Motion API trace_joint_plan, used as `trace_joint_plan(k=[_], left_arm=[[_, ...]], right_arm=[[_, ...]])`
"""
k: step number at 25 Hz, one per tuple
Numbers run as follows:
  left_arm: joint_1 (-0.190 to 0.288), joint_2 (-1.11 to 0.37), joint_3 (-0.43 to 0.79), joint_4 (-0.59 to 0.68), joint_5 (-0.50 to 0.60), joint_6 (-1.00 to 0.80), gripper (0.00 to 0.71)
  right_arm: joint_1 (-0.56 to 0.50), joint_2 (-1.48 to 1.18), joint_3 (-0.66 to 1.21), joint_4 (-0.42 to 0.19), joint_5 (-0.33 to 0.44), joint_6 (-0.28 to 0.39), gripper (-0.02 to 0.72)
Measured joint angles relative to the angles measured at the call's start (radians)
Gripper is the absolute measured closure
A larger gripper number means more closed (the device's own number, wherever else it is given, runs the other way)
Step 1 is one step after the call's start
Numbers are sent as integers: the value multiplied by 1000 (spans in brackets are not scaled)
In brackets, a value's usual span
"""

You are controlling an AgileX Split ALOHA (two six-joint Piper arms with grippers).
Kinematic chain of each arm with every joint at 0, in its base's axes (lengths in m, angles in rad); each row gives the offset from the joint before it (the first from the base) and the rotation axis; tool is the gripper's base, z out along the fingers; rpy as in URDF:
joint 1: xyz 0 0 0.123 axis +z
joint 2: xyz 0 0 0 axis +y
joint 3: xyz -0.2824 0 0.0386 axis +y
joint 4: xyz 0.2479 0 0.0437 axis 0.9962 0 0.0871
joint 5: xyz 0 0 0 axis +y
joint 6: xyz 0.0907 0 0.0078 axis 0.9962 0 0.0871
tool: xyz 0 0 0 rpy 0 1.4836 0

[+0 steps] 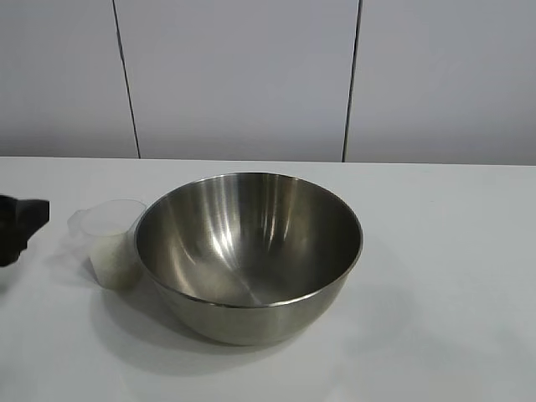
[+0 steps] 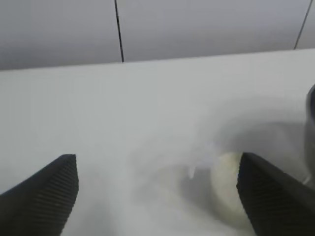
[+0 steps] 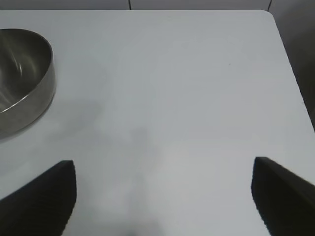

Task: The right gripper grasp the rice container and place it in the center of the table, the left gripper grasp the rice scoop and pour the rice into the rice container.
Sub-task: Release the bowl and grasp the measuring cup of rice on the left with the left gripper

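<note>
Frosted clear plastic, tapered, with a little tab handle: the rice scoop (image 1: 113,243) stands upright on the wide white table (image 1: 452,276), touching or just beside the rim of the rice container (image 1: 249,255), a large shiny stainless-steel bowl sitting about mid-table. A handful of white uncooked rice (image 1: 117,261) lies in the scoop's bottom; the bowl looks empty, so I judge the placing done and the scoop pickup the step in hand. My left gripper (image 1: 18,228), the black two-fingered claw, shows only at the exterior view's left edge, near the scoop's tab but apart from it. In the left wrist view its ribbed fingers (image 2: 49,189) stand spread wide with nothing between them, and the scoop (image 2: 216,191) sits off toward one finger rather than centred in the gap. To do this well, I would first shift the claw until the cup sits squarely between the fingers, keep clear of the bowl wall, close gently on the thin plastic and hold it upright so no grains spill. My right gripper (image 3: 162,196) waits off to the side over bare table, fingers spread, holding nothing.
</note>
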Motion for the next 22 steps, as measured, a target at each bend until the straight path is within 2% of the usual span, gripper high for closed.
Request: trace_joint_plan(k=[6, 13, 22], left_arm=[[32, 93, -76, 26, -6, 10, 107], [92, 164, -154, 146, -12, 22, 107], [93, 220, -226, 223, -15, 75, 107]], right_arm=[[0, 0, 0, 0, 0, 0, 42], [0, 0, 0, 0, 0, 0, 42], [0, 0, 0, 0, 0, 0, 42]])
